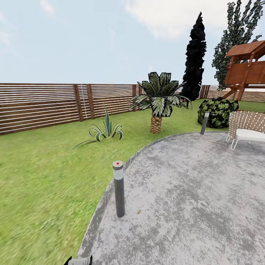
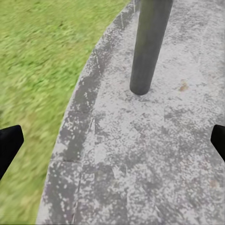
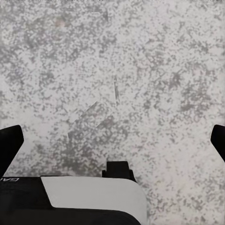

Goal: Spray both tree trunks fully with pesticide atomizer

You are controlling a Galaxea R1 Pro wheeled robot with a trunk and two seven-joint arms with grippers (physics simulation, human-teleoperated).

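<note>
The garden is a wide green grass lawn (image 1: 40, 176) ringed by a brown horizontal-slat wooden fence (image 1: 40, 105), with a curved grey speckled paved patio (image 1: 191, 198) cutting into it. A slim grey bollard lamp with a red dot on its cap (image 1: 118, 188) stands just inside the patio's edge. On the grass beyond sit a striped spiky low plant (image 1: 105, 131), a short palm with a scaly trunk (image 1: 157, 101), a narrow near-black cypress (image 1: 194, 60), a round dark-green bush (image 1: 218, 111) with a second grey bollard (image 1: 204, 122) just beside it, a red-brown wooden play tower (image 1: 246, 68) and a woven white-cushioned chair (image 1: 247, 129) on the paving.

The left gripper (image 2: 112, 143) hangs over the patio's kerb near the lamp's base, its black fingers (image 2: 8, 145) spread wide with nothing between them. The right gripper (image 3: 112, 140) points down at bare paving, its fingers (image 3: 9, 143) likewise wide apart and empty, above a white and black part of the robot's body (image 3: 89, 199).
</note>
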